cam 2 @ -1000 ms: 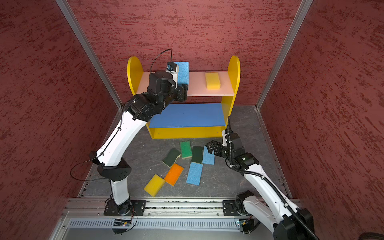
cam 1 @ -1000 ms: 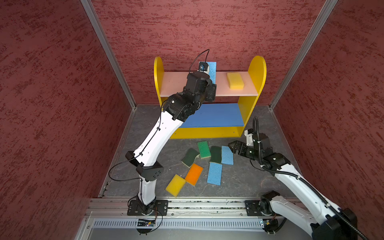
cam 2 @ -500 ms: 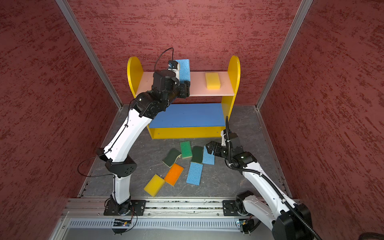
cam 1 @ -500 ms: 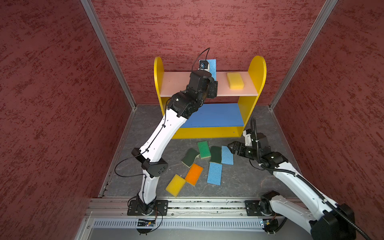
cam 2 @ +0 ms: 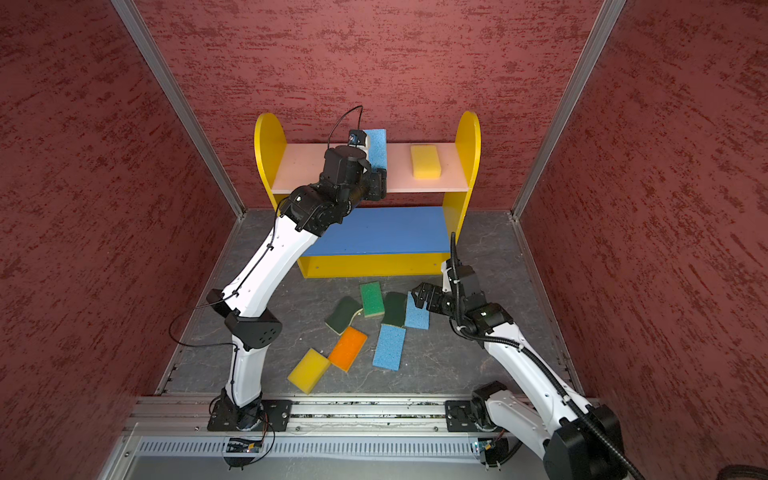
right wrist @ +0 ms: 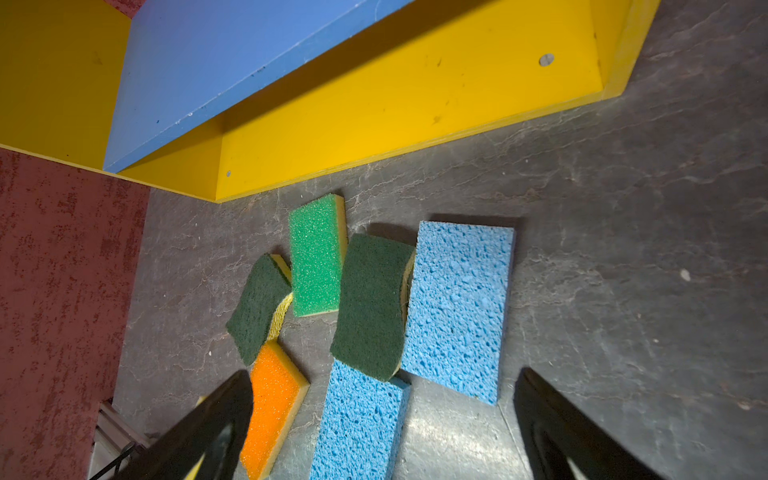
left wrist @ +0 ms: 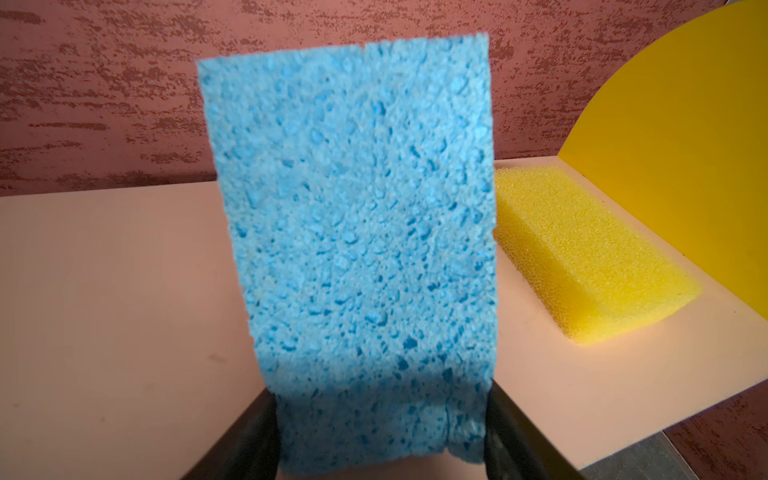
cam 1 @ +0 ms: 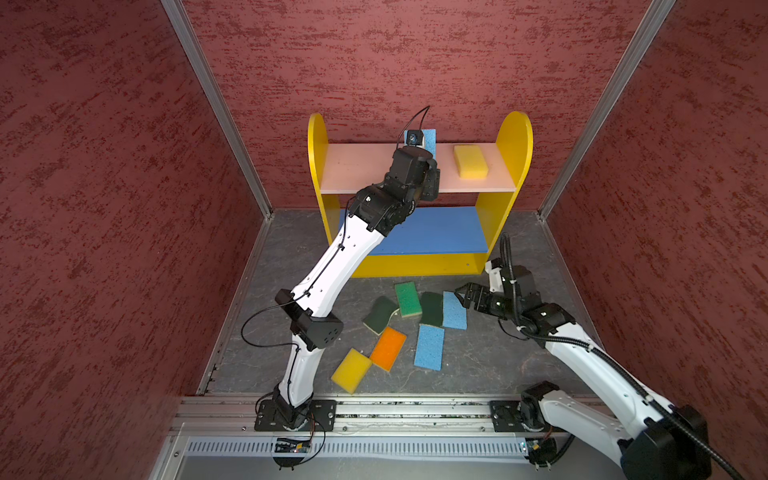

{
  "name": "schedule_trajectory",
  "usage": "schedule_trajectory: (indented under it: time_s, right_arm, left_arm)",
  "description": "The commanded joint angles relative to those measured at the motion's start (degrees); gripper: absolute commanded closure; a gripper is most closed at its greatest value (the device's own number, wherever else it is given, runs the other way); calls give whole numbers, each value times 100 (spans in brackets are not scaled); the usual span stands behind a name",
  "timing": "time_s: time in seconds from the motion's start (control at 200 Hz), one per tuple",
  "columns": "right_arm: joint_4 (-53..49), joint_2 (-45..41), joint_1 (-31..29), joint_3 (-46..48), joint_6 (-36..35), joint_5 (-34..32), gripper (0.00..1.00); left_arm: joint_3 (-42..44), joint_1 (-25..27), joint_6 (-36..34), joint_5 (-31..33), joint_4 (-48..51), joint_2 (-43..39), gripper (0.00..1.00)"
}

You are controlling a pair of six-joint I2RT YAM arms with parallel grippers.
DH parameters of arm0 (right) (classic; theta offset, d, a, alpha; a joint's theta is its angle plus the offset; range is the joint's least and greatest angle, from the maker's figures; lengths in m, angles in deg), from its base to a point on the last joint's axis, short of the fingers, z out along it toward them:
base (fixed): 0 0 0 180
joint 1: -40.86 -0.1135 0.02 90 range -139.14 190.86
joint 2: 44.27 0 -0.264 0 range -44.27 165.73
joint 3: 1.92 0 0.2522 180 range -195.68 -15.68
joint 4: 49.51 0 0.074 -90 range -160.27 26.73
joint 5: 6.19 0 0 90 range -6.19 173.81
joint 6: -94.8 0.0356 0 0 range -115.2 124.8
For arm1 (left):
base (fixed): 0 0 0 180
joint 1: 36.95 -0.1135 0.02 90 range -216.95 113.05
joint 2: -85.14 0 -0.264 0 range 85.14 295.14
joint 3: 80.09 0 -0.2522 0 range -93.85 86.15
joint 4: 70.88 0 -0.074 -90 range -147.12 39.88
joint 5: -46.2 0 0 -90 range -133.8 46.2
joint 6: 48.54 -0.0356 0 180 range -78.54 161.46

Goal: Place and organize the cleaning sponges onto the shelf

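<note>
A: Left side?
B: left gripper (left wrist: 380, 440) clamped on blue sponge (left wrist: 353, 228), upright over pink board (left wrist: 104, 311). yellow sponge (cam 1: 470, 162) lies flat beside it.
A: Right?
B: seven sponges (cam 1: 430, 347) on floor (cam 1: 478, 374) before shelf (cam 1: 419, 264); right gripper (right wrist: 384, 390) above them, released, empty.

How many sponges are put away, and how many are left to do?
Done: one yellow sponge lies on the shelf's pink top board. In hand: the left gripper holds a blue sponge upright above that board. Left: seven sponges lie on the floor, with the right gripper open near them.
</note>
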Motion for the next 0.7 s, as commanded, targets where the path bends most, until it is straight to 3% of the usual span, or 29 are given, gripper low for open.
schedule_trajectory:
  time_s: [0.0,0.391,0.696]
  right_arm:
    - [82,-43,36,-39,-66,-39,1]
    - [113,-87,37,84,-57,-21,1]
    - [91,-184,42,172,-73,-65,1]
  left_arm:
    - [-41,95,-84,294,-149,48,28]
    - [-50,104,221,862,-25,246,26]
    - [-47,37,352,729,62,369,24]
